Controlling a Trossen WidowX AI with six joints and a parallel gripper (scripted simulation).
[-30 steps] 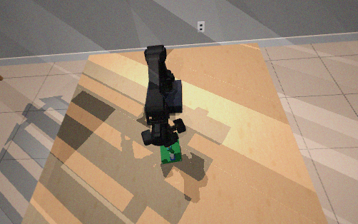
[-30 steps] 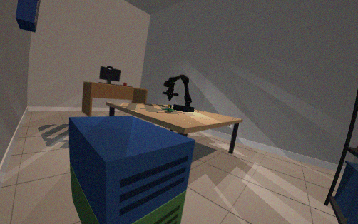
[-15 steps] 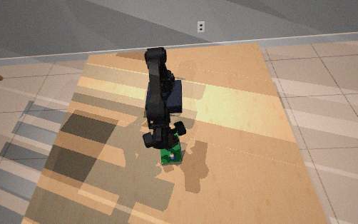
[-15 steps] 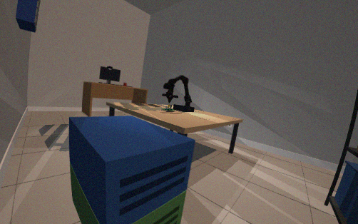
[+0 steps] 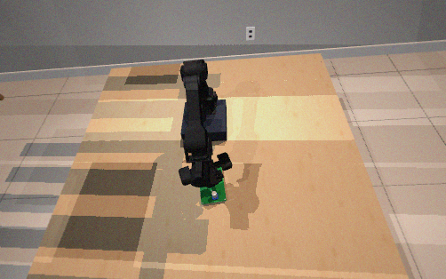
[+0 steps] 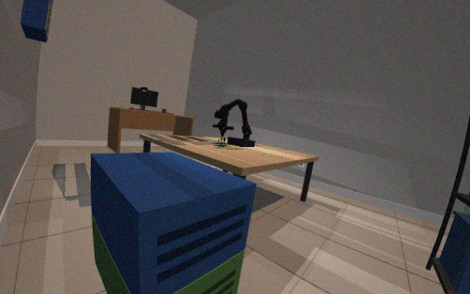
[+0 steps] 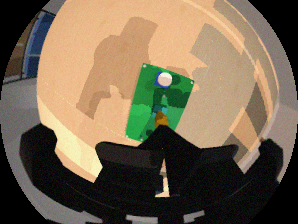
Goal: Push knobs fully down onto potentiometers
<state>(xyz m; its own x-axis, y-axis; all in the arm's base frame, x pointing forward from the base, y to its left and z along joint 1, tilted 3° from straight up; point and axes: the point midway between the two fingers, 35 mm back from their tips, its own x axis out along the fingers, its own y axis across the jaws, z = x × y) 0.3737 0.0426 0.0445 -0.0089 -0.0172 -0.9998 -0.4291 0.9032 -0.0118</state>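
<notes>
The green circuit board (image 7: 141, 97) (image 5: 222, 196) stands on the table under the arm. A white knob (image 7: 164, 78) (image 5: 214, 194) sits over a blue potentiometer near the board's far end in the wrist view. An orange knob (image 7: 161, 119) is nearer the arm, partly covered by the fingertips in the wrist view and hidden under the arm in the top view. My gripper (image 7: 162, 128) is shut, with nothing seen between its fingers. Its tips are over or close to the orange knob; contact cannot be told. The gap below each knob is too small to judge.
The arm's dark base (image 5: 218, 121) stands on the wooden table (image 5: 304, 187) behind the board. Small teal parts (image 7: 159, 108) lie on the board between the two knobs. Hard shadows cross the table and board. A blue box (image 6: 175, 178) stands off the table.
</notes>
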